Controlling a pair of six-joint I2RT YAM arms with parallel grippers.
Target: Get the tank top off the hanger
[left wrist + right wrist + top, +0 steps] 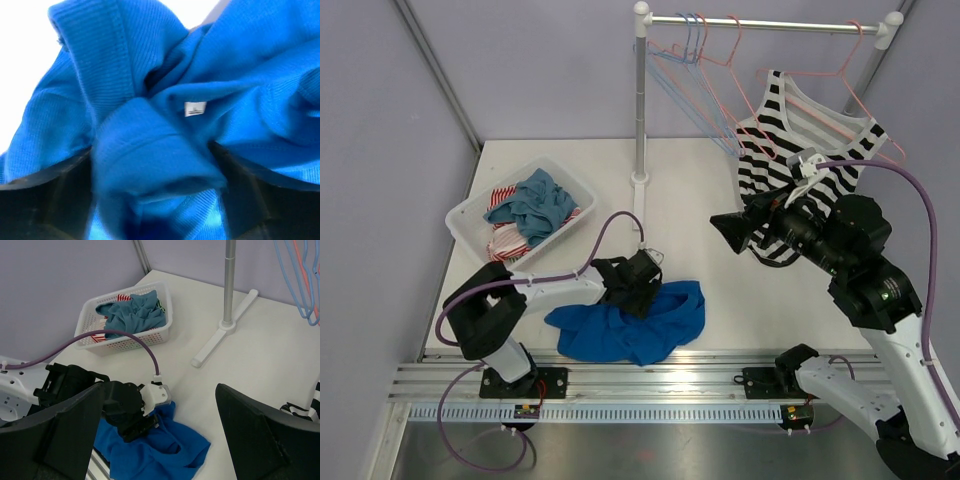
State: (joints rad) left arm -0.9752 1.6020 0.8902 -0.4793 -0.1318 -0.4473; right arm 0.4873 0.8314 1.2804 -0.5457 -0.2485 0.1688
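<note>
A black-and-white striped tank top (800, 150) hangs on a pink hanger (840, 80) at the right end of the rack; a sliver of it shows in the right wrist view (305, 407). My right gripper (730, 228) is open and empty, held in the air just left of the striped top's lower hem. A blue tank top (640, 330) lies crumpled on the table near the front edge. My left gripper (642, 293) is pressed down onto it with jaws apart, and blue cloth (150, 100) is bunched between the fingers (240, 200).
A white basket (470, 215) with several garments stands at the back left. The rack's pole (640, 100) and foot stand at the middle back, with empty blue and pink hangers (695, 50) on the rail. A purple cable loops over the left arm.
</note>
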